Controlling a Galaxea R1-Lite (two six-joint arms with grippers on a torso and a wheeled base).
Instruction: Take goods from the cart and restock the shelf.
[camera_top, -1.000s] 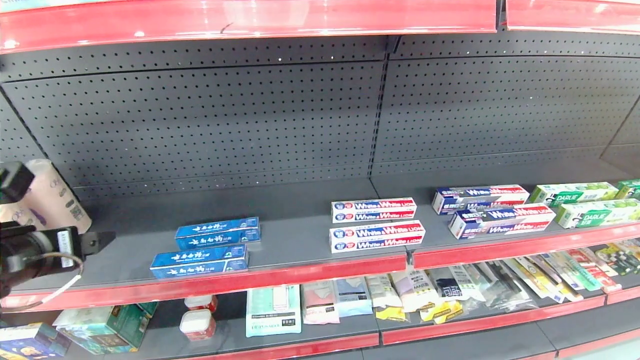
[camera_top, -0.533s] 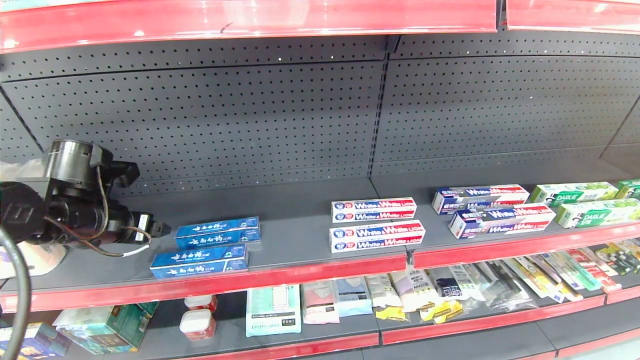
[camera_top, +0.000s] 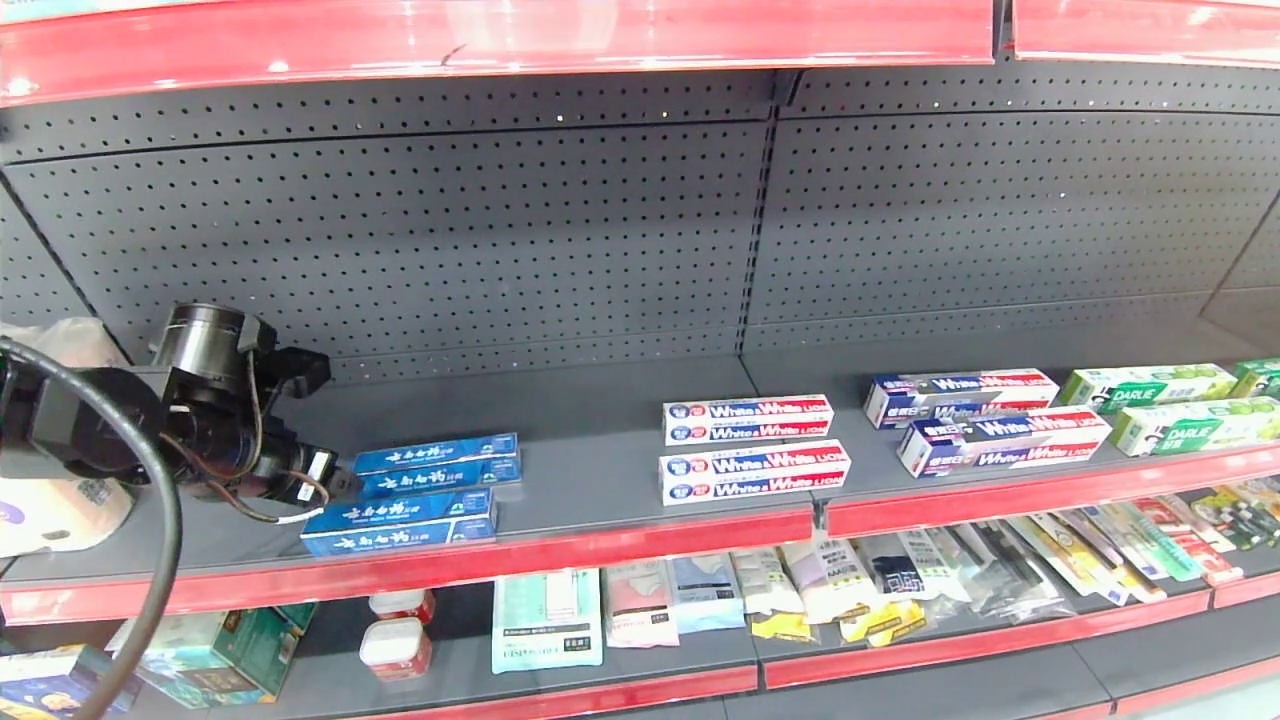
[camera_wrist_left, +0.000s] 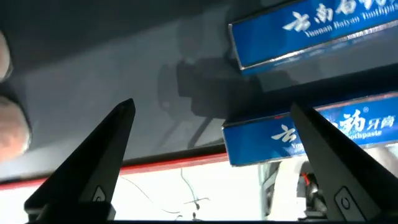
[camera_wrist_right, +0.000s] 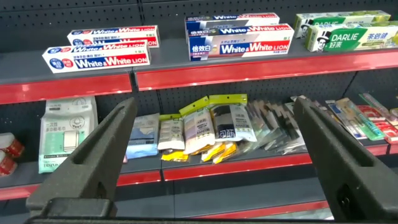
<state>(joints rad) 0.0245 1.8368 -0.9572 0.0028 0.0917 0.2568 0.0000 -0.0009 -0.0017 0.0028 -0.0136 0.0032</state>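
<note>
Recorded grey perforated back panel (camera_top: 500, 230) behind dark shelf (camera_top: 600, 400), with red edge strip (camera_top: 450, 565) along front. Logged lower shelf (camera_top: 650, 670) stocked with flat packets (camera_top: 800, 590). Found white toothpaste boxes (camera_top: 750, 445) lying in two rows mid-shelf, and green boxes (camera_top: 1150, 385) toward right end. Found two blue toothpaste boxes (camera_top: 400, 520) lying flat left of centre, one behind the other. Noted pale package (camera_top: 55, 500) standing on shelf at far left, apart from both grippers. Located left gripper (camera_wrist_left: 211, 165) low over shelf deck, just beside left ends of blue toothpaste boxes, with fingers (camera_wrist_left: 93, 168) spread wide and gripping nothing. Located right gripper (camera_wrist_right: 217, 162) held back from shelving, facing lower shelf, likewise spread and empty.
</note>
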